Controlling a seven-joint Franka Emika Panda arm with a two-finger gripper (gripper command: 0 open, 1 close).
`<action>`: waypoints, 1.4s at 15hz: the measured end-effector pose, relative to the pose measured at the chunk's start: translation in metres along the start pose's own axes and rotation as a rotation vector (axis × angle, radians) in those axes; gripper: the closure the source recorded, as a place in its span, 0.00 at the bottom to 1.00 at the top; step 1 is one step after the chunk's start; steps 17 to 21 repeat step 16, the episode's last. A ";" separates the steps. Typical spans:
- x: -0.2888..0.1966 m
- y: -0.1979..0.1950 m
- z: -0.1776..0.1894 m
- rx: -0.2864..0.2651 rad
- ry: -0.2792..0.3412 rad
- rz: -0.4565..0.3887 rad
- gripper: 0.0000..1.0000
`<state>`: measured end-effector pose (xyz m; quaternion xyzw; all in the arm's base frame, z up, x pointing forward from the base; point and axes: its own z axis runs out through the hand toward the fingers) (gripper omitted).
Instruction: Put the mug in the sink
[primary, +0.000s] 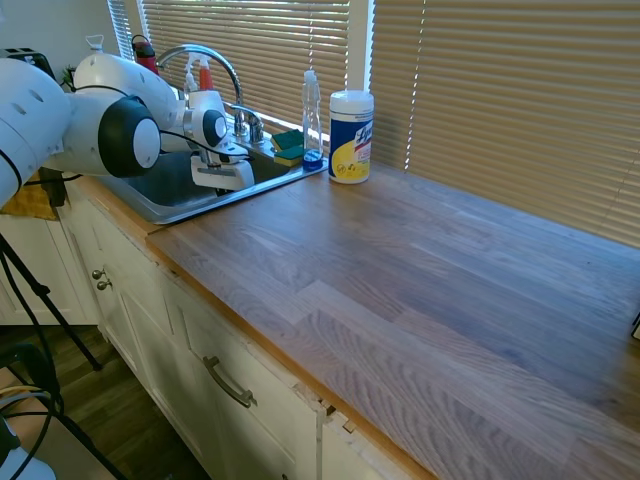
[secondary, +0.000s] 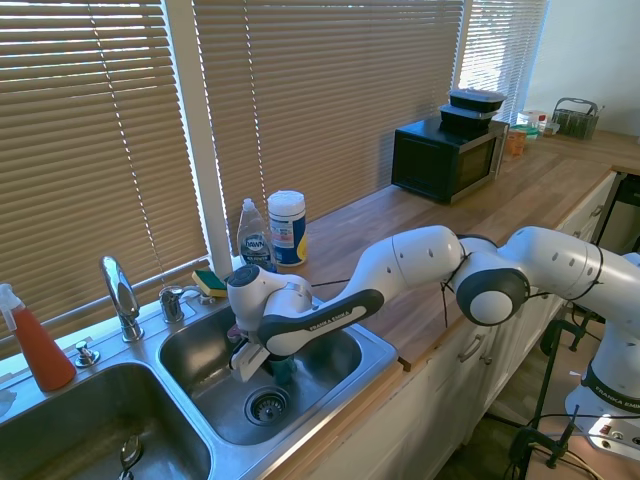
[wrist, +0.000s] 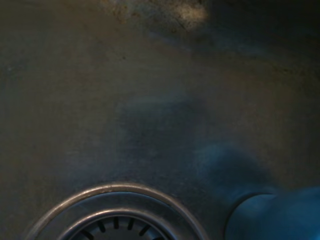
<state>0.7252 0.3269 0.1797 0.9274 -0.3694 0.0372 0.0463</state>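
The stainless steel double-basin sink (secondary: 375, 352) is seen set into the wooden butcher-block countertop (primary: 420, 290), and the white arm is reached down into the basin nearer the counter. The gripper (secondary: 268, 366) is lowered inside that basin, just above the round slotted drain (secondary: 267, 405). A small teal-blue mug (secondary: 281, 371) is seen directly under the gripper, close above the basin floor; whether it is touching the steel cannot be told. The fingers are hidden behind the gripper body and the mug, so it cannot be told whether they are clamped on the mug or parted. In the wrist view a blurred teal-blue shape (wrist: 280, 215) is shown at the lower edge beside the drain ring (wrist: 117, 212), with the dull grey basin floor around it.

Behind the basin, a curved chrome faucet (secondary: 121, 296) is mounted between the two bowls. A yellow-and-green sponge (secondary: 210, 283) is laid on the rim near it. Just beyond, a clear dish-soap bottle (secondary: 252, 238) and a white cylindrical canister with a yellow label (secondary: 287, 228) are stood side by side on the countertop by the window blinds. A red spray bottle (secondary: 36, 340) is placed at the far end of the sink. Farther along the counter, a black microwave (secondary: 447, 157) is seen with dark containers stacked on top
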 end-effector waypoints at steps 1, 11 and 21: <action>0.001 0.000 0.000 -0.001 -0.002 -0.002 0.00; 0.009 -0.006 -0.024 0.042 0.031 -0.007 0.00; 0.021 -0.001 -0.077 0.092 0.065 -0.002 0.00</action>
